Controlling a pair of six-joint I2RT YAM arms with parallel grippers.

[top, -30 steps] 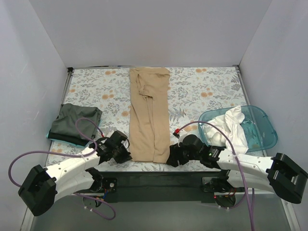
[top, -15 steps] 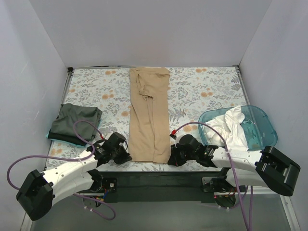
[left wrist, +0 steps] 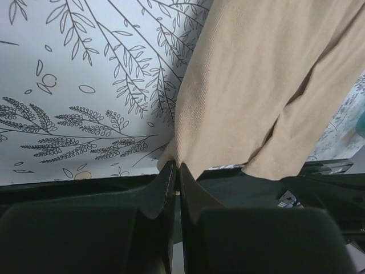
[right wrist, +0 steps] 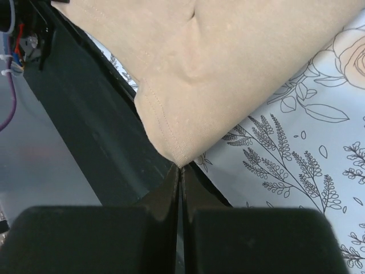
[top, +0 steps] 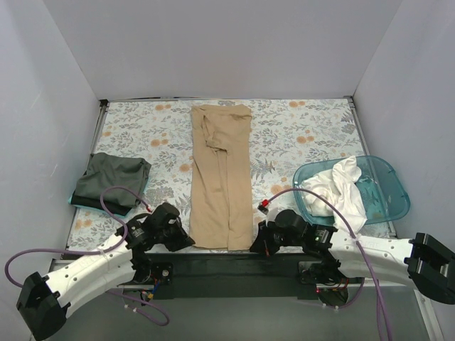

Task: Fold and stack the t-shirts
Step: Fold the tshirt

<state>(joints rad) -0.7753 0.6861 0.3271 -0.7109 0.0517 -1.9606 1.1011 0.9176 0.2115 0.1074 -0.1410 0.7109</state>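
Observation:
A tan t-shirt point(top: 220, 177), folded into a long strip, runs down the middle of the floral cloth from the back to the near edge. My left gripper point(top: 186, 244) is shut on its near left corner point(left wrist: 174, 158). My right gripper point(top: 254, 245) is shut on its near right corner point(right wrist: 179, 157). Both corners hang just past the table's near edge. A dark grey-green t-shirt point(top: 112, 181) lies folded at the left. White t-shirts point(top: 338, 188) are heaped in the teal tub point(top: 387, 192) at the right.
The floral table covering point(top: 298, 135) spans the whole surface. A black rail point(top: 220, 266) runs along the near edge between the arm bases. White walls close in the back and both sides.
Both grippers have pulled back toward the near edge, drawing the tan shirt's near end with them. The right gripper has shut on its corner.

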